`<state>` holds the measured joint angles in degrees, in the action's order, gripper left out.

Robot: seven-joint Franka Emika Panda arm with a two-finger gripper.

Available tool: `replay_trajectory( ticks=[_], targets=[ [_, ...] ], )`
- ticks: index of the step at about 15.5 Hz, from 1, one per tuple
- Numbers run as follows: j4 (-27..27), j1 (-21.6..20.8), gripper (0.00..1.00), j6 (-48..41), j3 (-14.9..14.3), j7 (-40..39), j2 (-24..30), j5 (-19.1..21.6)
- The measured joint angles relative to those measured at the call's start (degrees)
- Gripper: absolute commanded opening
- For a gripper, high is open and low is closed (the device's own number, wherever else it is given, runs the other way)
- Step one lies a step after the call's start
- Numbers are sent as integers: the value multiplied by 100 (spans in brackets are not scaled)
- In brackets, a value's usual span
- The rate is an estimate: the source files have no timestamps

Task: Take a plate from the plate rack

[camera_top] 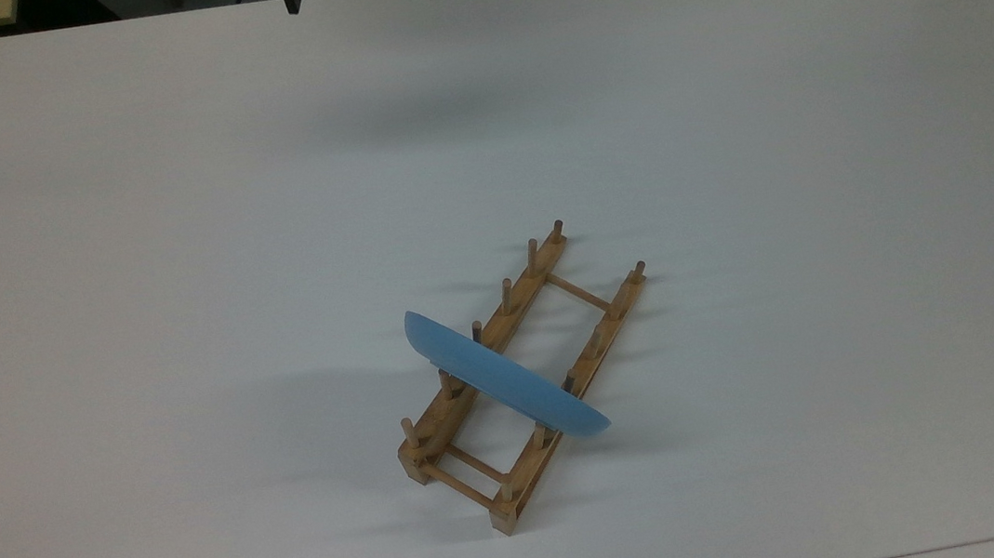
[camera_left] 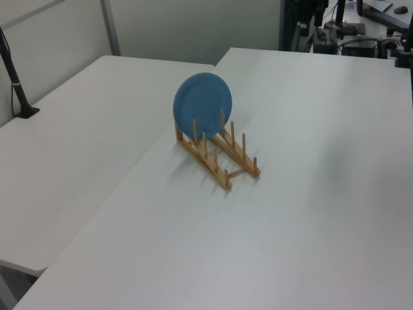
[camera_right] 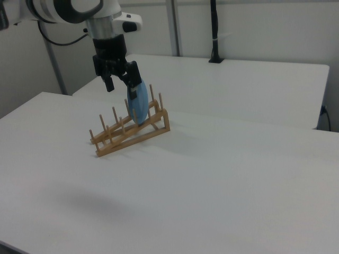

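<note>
**Claw spread in front of the racked plate**

In the right view the claw is seen hanging from the white arm with its two dark fingers pointing down and spread apart. Nothing is held between them. One finger is seen in front of the upper edge of the plate, but whether it touches the plate cannot be told from this view.

The plate, round and light blue, is kept on its edge in the plate rack. It is placed in a slot between the pegs, close to one end of the rack, and it is tilted a little. In the top view it lies crosswise over both rails and reaches beyond them on each side. In the left view its round face is turned to the camera, with several pegs standing before it.

The plate rack is made of light-brown wood, with two rails joined by thin cross dowels. The other slots hold nothing. The rack is set on a white worktop. A second white worktop is seen beside it in the right view.
</note>
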<state>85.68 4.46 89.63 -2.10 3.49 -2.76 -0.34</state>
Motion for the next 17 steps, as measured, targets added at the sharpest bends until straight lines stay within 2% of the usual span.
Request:
replay_trajectory(
  ticks=[1, 3, 5, 17],
  targets=[
    [135, 0, 100, -2, 0, -37, 42, 3],
    [110, 125, 100, -1, -6, -185, 42, 328],
    [66, 309, 100, -1, -10, -339, 42, 486],
    [9, 362, 100, -1, -10, -416, 42, 506]
  ],
)
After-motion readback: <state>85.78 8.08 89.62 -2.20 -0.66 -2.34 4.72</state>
